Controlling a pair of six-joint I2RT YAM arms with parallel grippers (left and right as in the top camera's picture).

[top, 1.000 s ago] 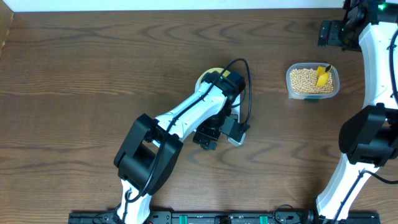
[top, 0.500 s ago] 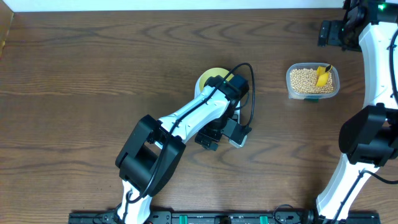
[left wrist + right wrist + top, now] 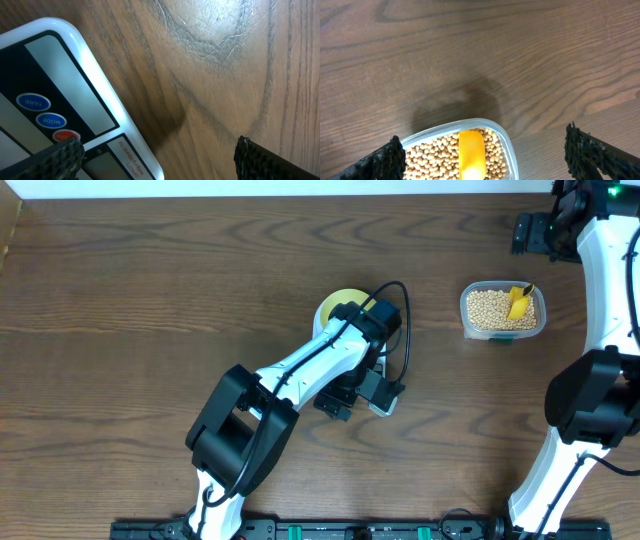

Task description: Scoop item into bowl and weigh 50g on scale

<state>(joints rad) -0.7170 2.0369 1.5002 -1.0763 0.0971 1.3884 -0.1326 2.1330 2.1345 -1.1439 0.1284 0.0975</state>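
Scooping has not begun. The beans (image 3: 488,308) and scoop (image 3: 518,302) lie in the tub (image 3: 464,310), well right of the scale (image 3: 75,70). The bowl (image 3: 335,300) stands at the scale's far end. The left pincer (image 3: 157,160) and right pincer (image 3: 485,155) are wide and empty.

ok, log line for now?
left claw open at scale | right claw open near bean tub | scoop in tub | bowl part-hidden

A dark brown wood-grain table (image 3: 120,300) fills the view, with a pale strip (image 3: 280,188), perhaps wall, along its far edge and a black rail (image 3: 150,530) nearest.
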